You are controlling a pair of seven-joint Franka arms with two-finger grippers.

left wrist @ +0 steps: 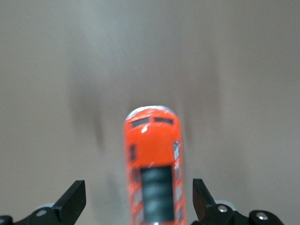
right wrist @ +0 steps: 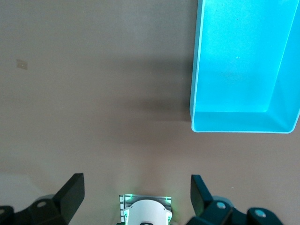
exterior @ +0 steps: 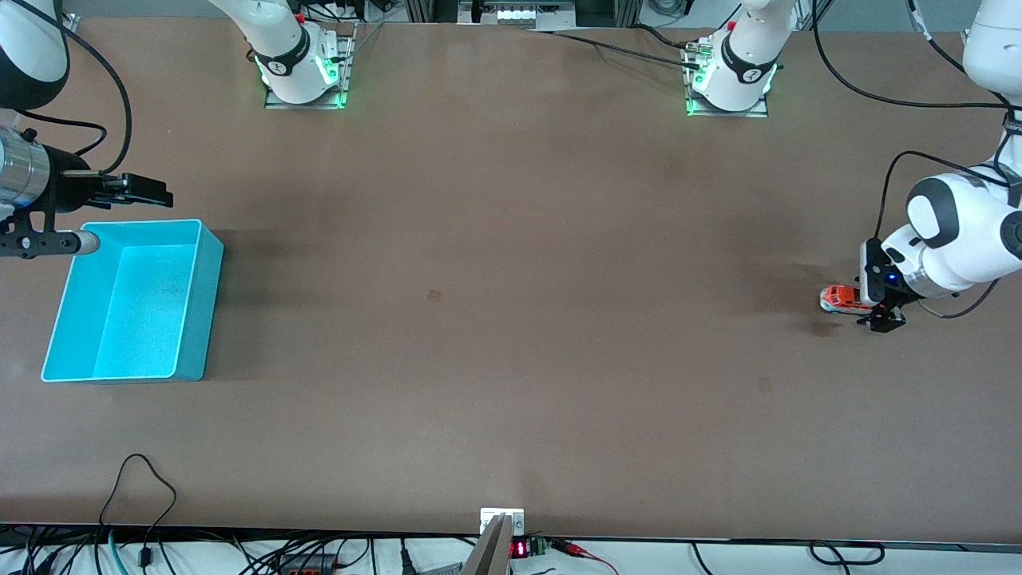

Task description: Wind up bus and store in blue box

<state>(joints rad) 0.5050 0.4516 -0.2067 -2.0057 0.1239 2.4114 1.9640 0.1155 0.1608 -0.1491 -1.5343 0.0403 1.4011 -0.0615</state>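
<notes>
Bus (left wrist: 154, 173): stood on the table (exterior: 511, 319) at the left arm's end, well apart from the box.
Left gripper (left wrist: 139, 201): spread wide around the bus, fingers clear of its sides.
Right gripper (right wrist: 136, 199): wide, holding nothing, hanging beside the blue box (exterior: 200, 319).

Bus (exterior: 838, 299) is sitting on the tabletop (exterior: 511, 319) at the left arm's end, w/ the left gripper (exterior: 878, 315) straddling it, jaws standing apart either side, not touching it. Blue box (exterior: 132, 303) is resting on the tabletop at the right arm's end, well apart from the bus. Right gripper (exterior: 120, 189) is hanging over the tabletop just beside the box's edge that lies farthest from the front cam.
</notes>
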